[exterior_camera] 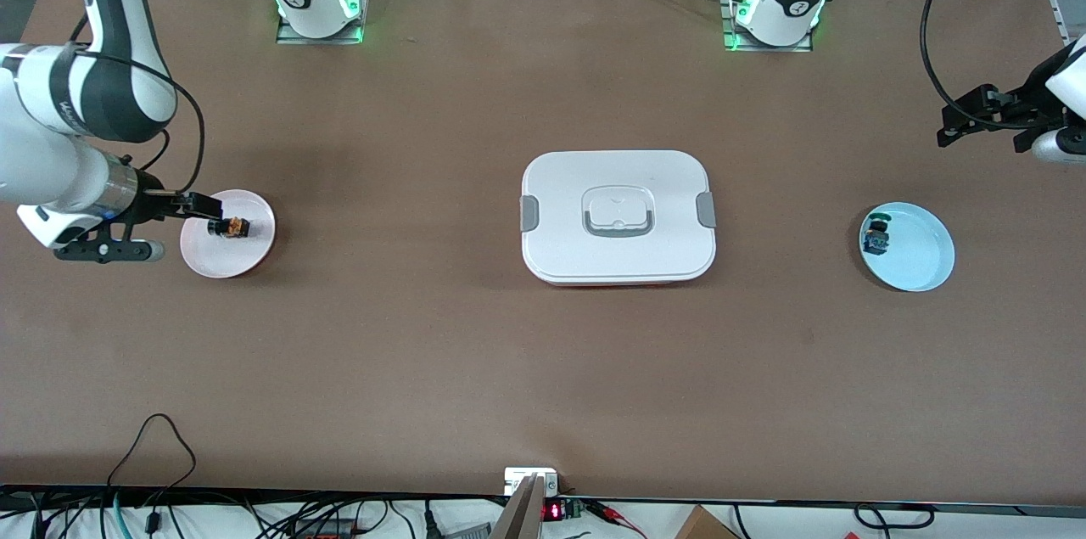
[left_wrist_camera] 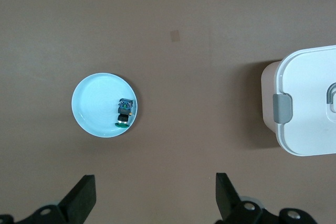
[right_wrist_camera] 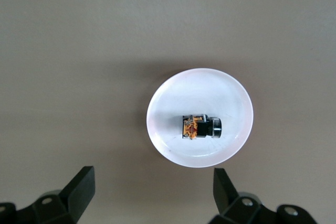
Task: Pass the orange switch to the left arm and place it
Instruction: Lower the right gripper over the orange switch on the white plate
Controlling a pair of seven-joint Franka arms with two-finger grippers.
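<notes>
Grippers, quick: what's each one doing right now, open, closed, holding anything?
Left gripper: open, empty, above the table near the blue plate.
Right gripper: open, empty, by the pink plate with the orange switch.

A small black display unit [exterior_camera: 553, 511] at the surface's near edge shows red lit digits. They cannot be read. No other text is legible.

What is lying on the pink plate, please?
Only the orange switch lies on the pink plate, on its side. Whatever is under the switch is covered.
</notes>
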